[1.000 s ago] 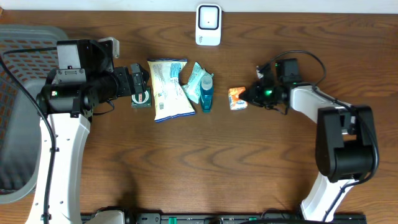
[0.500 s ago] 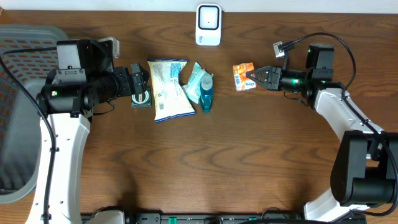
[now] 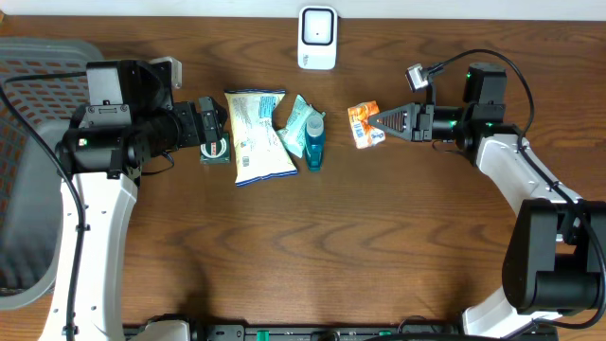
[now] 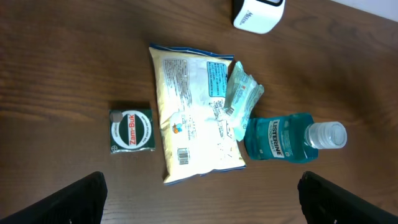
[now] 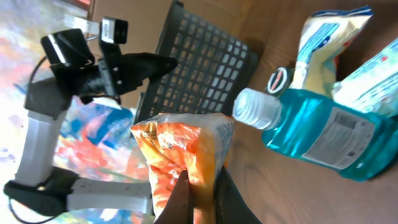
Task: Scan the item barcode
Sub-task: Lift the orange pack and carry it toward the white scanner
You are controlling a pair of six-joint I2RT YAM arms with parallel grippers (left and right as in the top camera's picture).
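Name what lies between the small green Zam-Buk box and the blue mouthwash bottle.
The large white snack bag lies flat between them, clearest in the left wrist view and also visible overhead.

Overhead: fixed high above mouthwash bottle (image 3: 313,147), straight down, far; much of table (image 3: 312,256) in frame. Left wrist: above bottle, facing down, mid distance. Right wrist: low, very near bottle, rolled sideways, facing across it toward basket (image 5: 199,62); orange packet (image 5: 180,162) fills foreground. All 3 share bottle; overhead, left wrist share scanner (image 3: 317,38).
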